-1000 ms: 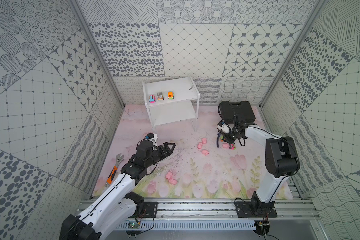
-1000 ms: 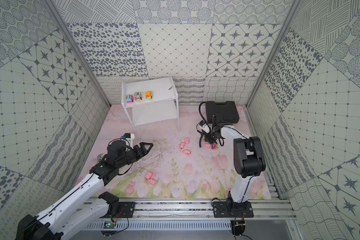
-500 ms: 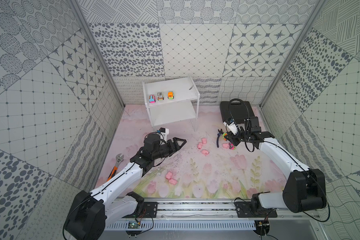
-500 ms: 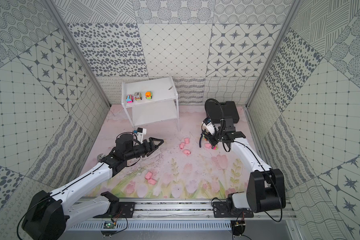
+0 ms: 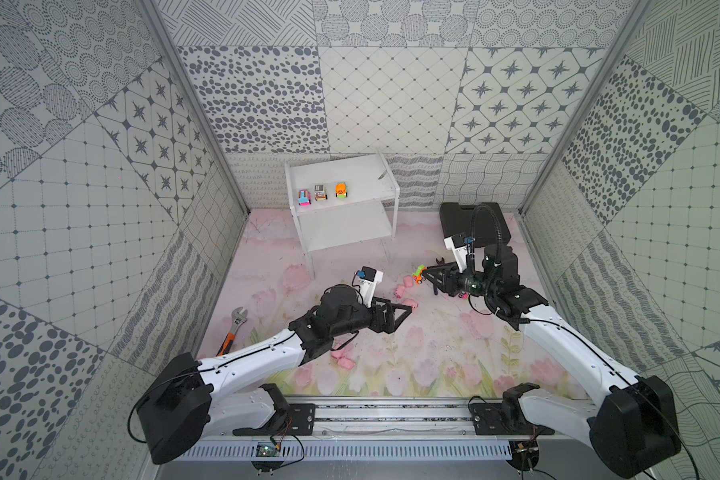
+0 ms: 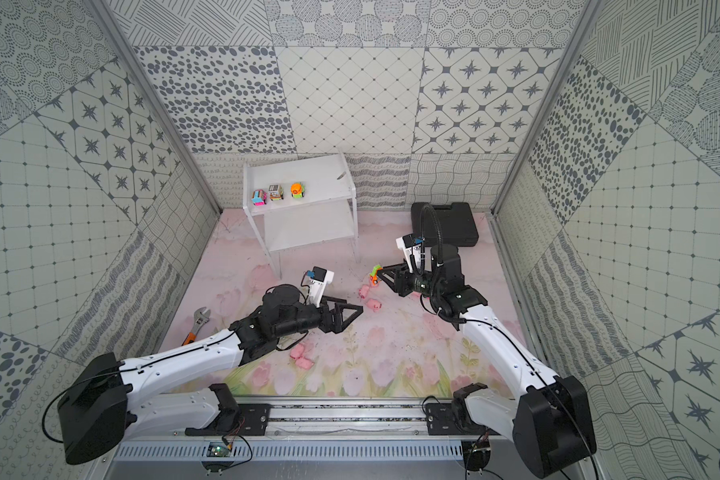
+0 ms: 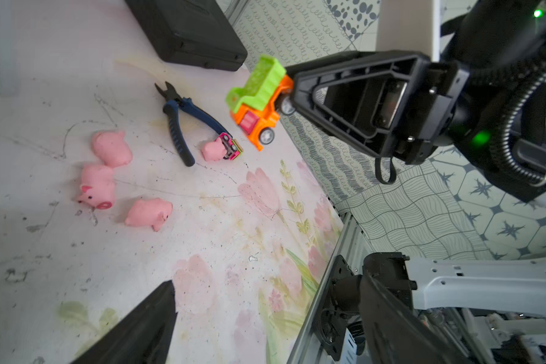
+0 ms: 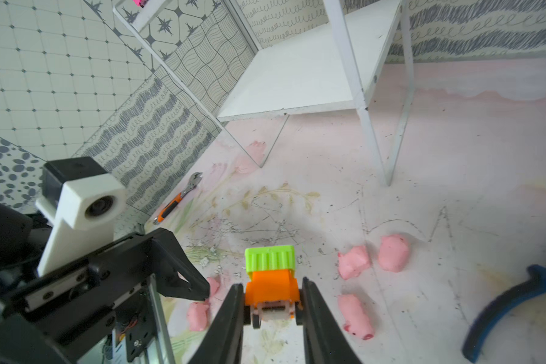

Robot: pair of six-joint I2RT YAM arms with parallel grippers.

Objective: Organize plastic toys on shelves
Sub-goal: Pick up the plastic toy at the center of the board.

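My right gripper is shut on an orange toy truck with a green bed, held above the mat; in both top views the truck sticks out of its fingertips. My left gripper is open and empty, hovering just short of three pink pigs. Another pig lies against a pink car. Two more pigs lie under the left arm. The white shelves carry three cars on the top board.
Blue-handled pliers lie by the pink car. A black case sits at the back right behind the right arm. An orange-handled wrench lies by the left wall. The lower shelf board is bare.
The right gripper has lifted the truck off the mat and carried it left. The left arm has reached forward toward the pigs and its jaws have spread wider.
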